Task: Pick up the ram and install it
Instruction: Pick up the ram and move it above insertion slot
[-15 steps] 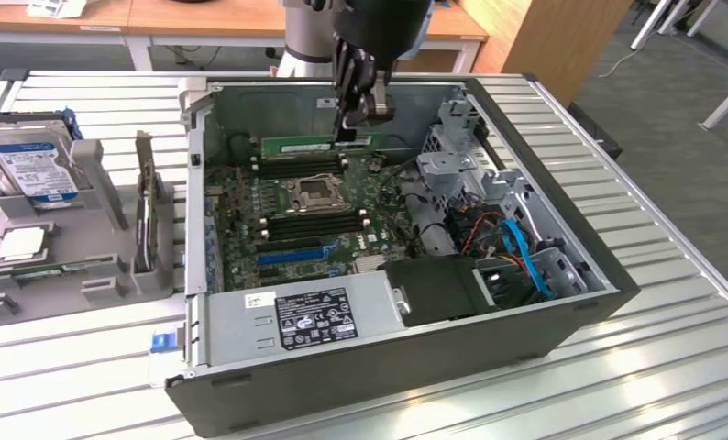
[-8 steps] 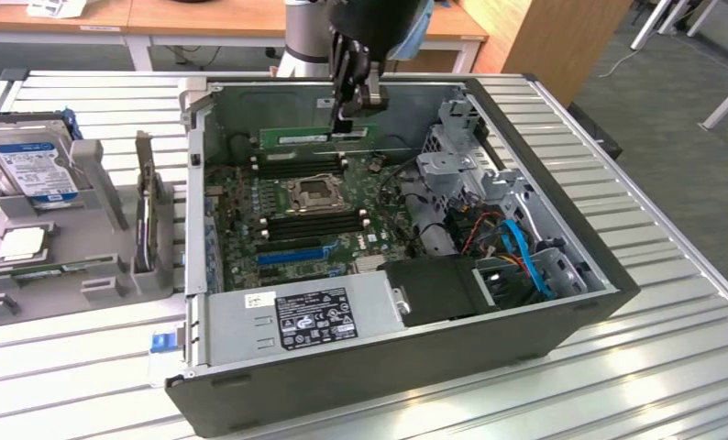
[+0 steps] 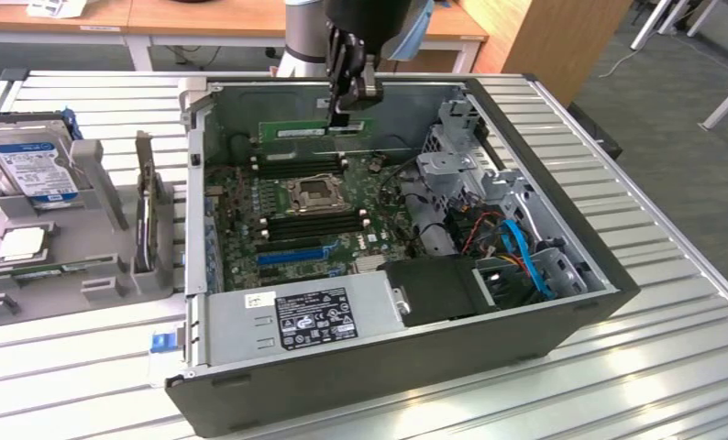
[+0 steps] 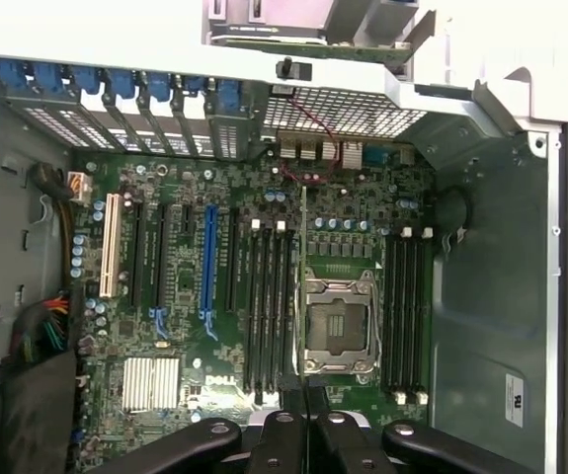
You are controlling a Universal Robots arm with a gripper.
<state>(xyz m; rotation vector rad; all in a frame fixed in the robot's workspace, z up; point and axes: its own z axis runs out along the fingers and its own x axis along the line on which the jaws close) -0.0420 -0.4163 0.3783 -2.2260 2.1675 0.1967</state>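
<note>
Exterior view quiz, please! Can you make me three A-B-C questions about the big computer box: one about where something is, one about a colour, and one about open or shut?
1. Where is the long flat green ram stick?
A. Held by the black gripper above the green motherboard
B. In a drawer
C. In a person's hand

2. What colour is the curved flat cable?
A. Pink
B. Blue
C. Yellow

3. How is the black metal computer case?
A. Shut
B. Upside down
C. Open

Answers: 1 A, the gripper pinches the stick's top edge over the board. 2 B, the cable shows bright blue. 3 C, the motherboard is in plain sight.
</note>
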